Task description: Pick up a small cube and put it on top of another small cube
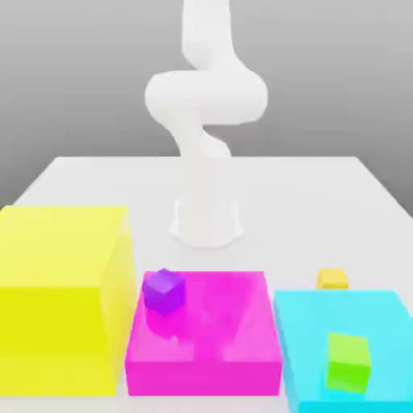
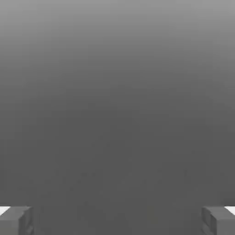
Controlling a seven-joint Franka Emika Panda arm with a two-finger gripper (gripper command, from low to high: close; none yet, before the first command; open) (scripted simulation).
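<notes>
Yellow-orange small cube (image 1: 331, 278) sits on surface (image 1: 97, 173), exterior view's right, just behind cyan block (image 1: 306, 323). Hand (image 2: 117, 220) open wide, empty, w/ nothing between fingers (image 2: 16, 219); must drop onto cube.

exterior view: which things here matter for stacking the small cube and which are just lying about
For the job:
small yellow-orange cube
end effector, open
purple small cube or green small cube, possible base

Lying about:
yellow block
magenta block
cyan block
</notes>
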